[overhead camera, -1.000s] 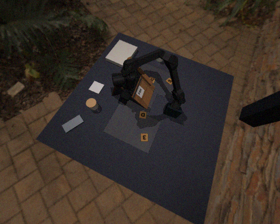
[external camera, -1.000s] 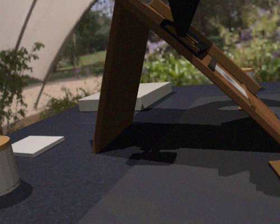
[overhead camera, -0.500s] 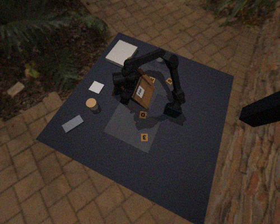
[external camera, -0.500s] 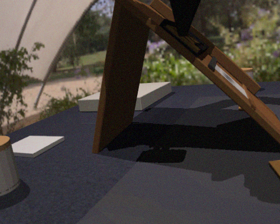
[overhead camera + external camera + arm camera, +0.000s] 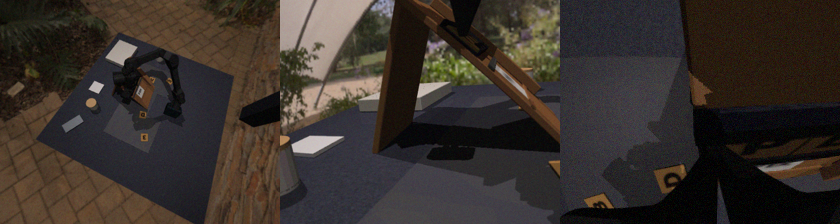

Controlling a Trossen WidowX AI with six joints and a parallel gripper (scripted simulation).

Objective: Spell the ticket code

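The pincer [image 5: 124, 93] [image 5: 463, 34] [image 5: 715, 150] has its fingers together with nothing between them, their tips down at the black rail [image 5: 482, 51] high on the slope of the wooden board [image 5: 146, 96] [image 5: 400, 70] [image 5: 760, 50]; whether they touch it, I cannot tell. Dark letters show along the rail in the wrist view, partly hidden. The ticket [image 5: 140, 92] [image 5: 512, 81] lies lower on that slope. On the table [image 5: 182, 168] [image 5: 336, 179] [image 5: 610, 30], the D tile [image 5: 143, 115] [image 5: 671, 178] sits near the board's lower corner, and the 3 tile [image 5: 144, 137] [image 5: 599, 202] lies farther out, both well inside the edges. Two more tiles, one [image 5: 152, 80] beside the board and another [image 5: 169, 81] near the arm [image 5: 174, 73], leave a gap between them. The white box [image 5: 121, 52] [image 5: 434, 93] stands close to a table edge, as does the grey block [image 5: 73, 123], while the wooden-topped cylinder [image 5: 91, 103] [image 5: 287, 168] has room around it.
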